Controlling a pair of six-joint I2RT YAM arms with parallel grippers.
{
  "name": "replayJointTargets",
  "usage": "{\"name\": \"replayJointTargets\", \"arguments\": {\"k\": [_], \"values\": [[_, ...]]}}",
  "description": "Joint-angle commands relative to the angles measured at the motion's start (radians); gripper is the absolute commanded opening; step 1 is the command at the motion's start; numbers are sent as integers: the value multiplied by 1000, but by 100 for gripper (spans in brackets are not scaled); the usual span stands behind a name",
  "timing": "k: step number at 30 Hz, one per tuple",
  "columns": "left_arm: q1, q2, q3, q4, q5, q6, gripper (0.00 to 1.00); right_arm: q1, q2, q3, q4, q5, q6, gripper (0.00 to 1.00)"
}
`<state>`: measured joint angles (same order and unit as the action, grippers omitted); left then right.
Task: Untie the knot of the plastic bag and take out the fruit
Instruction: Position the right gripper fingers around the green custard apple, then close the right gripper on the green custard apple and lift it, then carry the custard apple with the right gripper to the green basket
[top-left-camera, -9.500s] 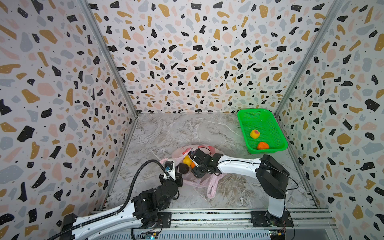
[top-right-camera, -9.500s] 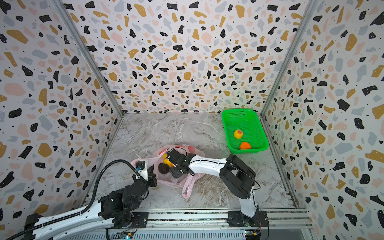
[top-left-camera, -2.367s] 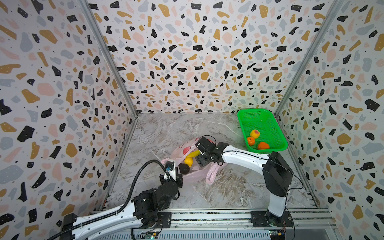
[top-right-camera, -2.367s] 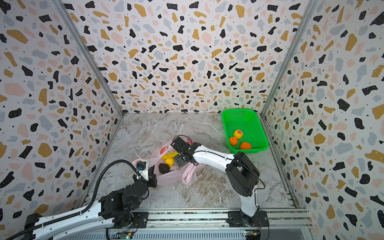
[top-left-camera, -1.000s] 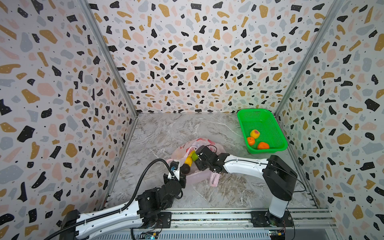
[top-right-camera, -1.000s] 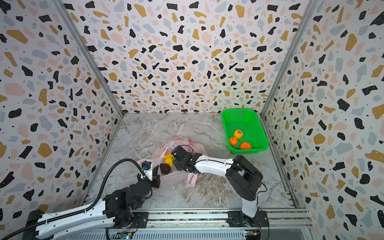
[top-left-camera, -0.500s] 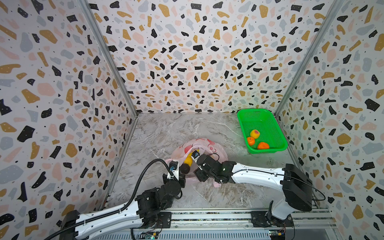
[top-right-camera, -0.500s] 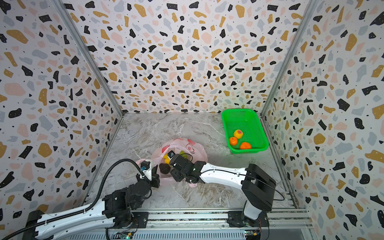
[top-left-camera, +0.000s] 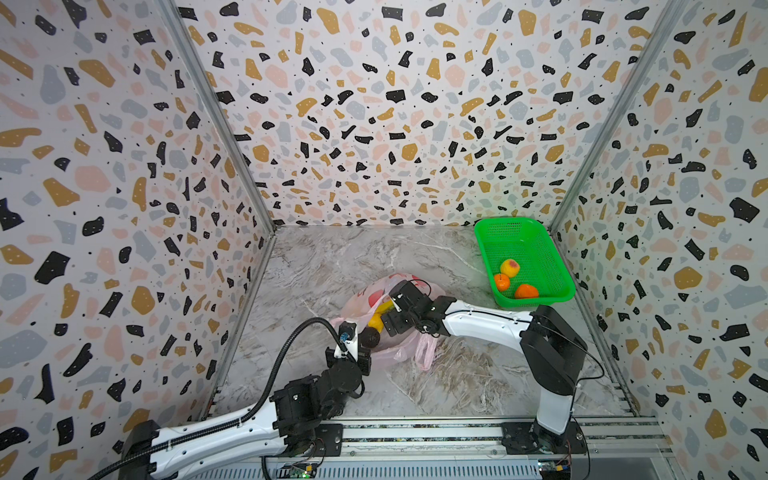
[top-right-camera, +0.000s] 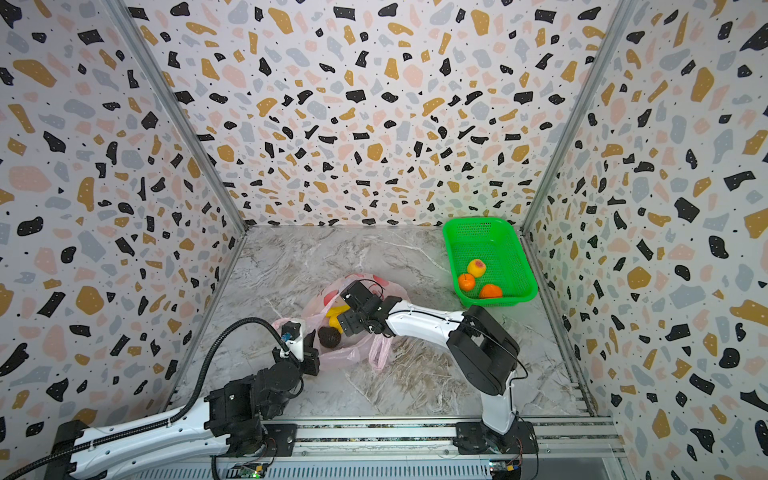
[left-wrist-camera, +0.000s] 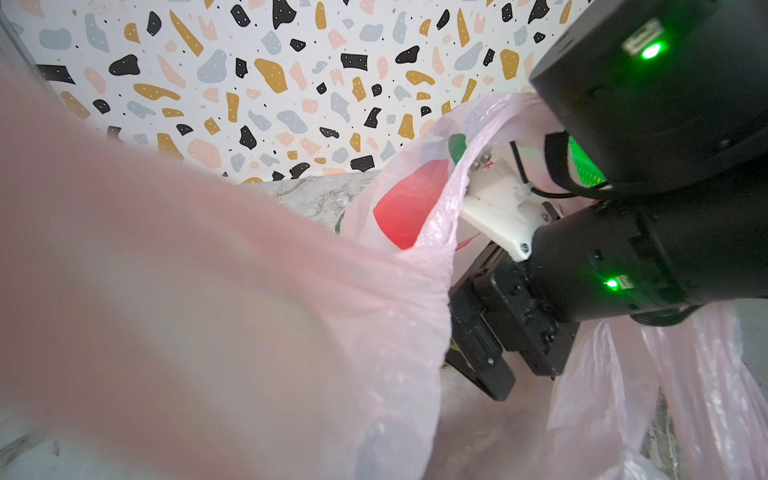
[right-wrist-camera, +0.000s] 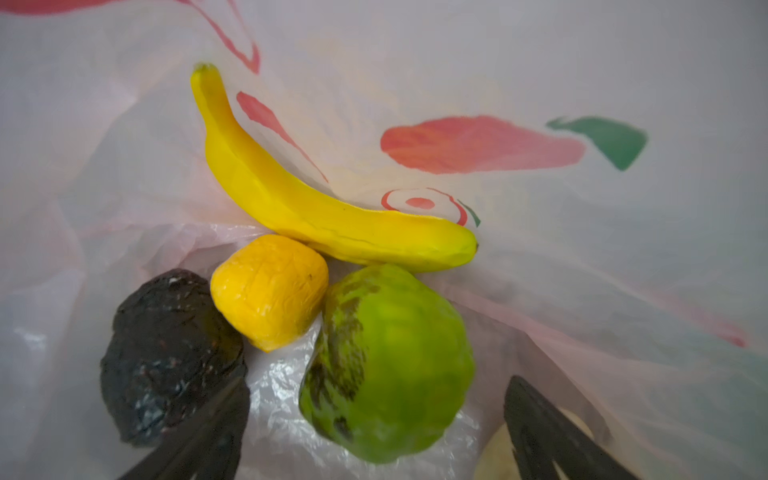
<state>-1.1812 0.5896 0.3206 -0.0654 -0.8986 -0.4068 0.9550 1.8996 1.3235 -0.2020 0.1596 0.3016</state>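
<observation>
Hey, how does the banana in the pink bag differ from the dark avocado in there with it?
The banana is bright yellow; the avocado is nearly black. The banana is long and curved; the avocado is a squat, rounded lump. The banana's skin looks smooth; the avocado's looks rough and pebbled. Both lie loose inside the plastic bag.

— What stands on the marble tabletop (top-left-camera: 340, 257)?
— A bright green mesh basket (top-left-camera: 540, 249), in the far right corner, close against the right wall.
— And around it?
— Speckled terrazzo-print walls (top-left-camera: 374, 104) on three sides, metal posts (top-left-camera: 218, 120) in the two far corners, and a metal rail (top-left-camera: 415, 432) along the near edge.
</observation>
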Motion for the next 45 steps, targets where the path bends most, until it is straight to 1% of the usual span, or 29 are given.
{"name": "replayJointTargets", "arguments": {"k": [1, 3, 7, 8, 9, 11, 12, 13, 16, 20, 24, 27, 31, 35, 39, 45], "values": [[-6, 6, 4, 32, -1, 1, 0, -20, 42, 45, -22, -42, 26, 97], [-6, 7, 3, 30, -1, 2, 0, -28, 73, 50, -17, -47, 27, 97], [-6, 0, -1, 29, -4, 0, 0, -27, 115, 38, 38, -2, 21, 97], [-6, -2, -2, 29, -3, 0, 0, -30, 122, 36, 51, 7, 20, 96], [-6, -3, -2, 28, -4, 0, 0, -29, 125, 33, 62, 23, 20, 91], [-6, -2, 1, 23, -6, 0, 0, -28, 114, 17, 84, 35, 19, 74], [-7, -2, 3, 20, -7, 2, 0, -28, 100, 5, 95, 37, 18, 68], [-6, -5, 4, 18, -9, 3, 0, -27, 82, -10, 105, 33, 14, 65], [-6, -7, 2, 19, -11, 3, 0, -26, 37, -35, 95, 15, 15, 62], [-6, -1, 4, 18, -15, 1, 0, 1, -50, -94, 83, -11, 21, 60], [-6, -3, 3, 14, -23, -4, 0, 62, -161, -180, 82, -35, 23, 61], [-7, -3, 2, 13, -29, -10, 0, 108, -228, -219, 47, -51, 15, 61], [-6, -3, 1, 16, -33, -13, 0, 162, -291, -258, -11, -56, 3, 61], [-6, 1, -2, 22, -31, -15, 0, 206, -340, -313, -2, -51, 6, 61], [-6, 9, 1, 23, -28, -13, 0, 213, -387, -311, -11, -4, 4, 61], [-7, 7, 5, 9, -32, -12, 0, 207, -476, -197, -120, 44, -5, 61]]}}
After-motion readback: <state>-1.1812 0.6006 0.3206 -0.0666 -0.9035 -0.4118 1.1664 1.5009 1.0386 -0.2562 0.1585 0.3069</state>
